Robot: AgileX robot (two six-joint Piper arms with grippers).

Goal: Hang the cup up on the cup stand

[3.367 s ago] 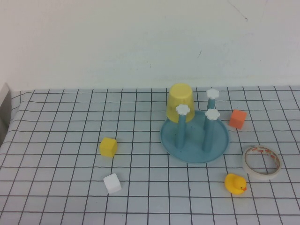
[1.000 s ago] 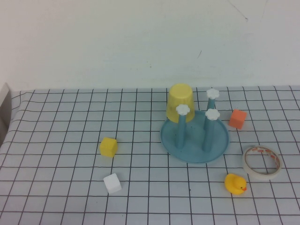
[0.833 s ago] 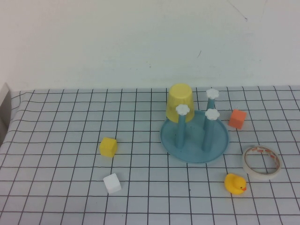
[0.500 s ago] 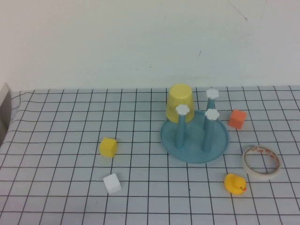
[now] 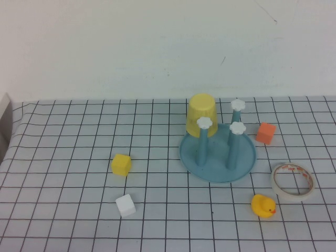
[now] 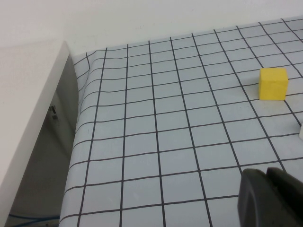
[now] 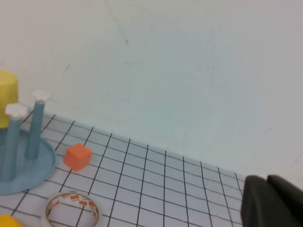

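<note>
The cup (image 5: pixel 202 115) is seen inverted on the stand (image 5: pixel 218 152), so only verification is judged needed; left gripper (image 6: pixel 272 198) and right gripper (image 7: pixel 272 201), jaws together, are held above the worktop.

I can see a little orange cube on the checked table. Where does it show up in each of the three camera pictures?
High view: the orange cube sits right of centre, just right of the cup stand.
Left wrist view: not in it; only a yellow cube and the shut left tool, parked low over the table.
Right wrist view: orange cube at lower left, shut right tool in the corner.
Shared landmark: the cup stand beside it.
</note>
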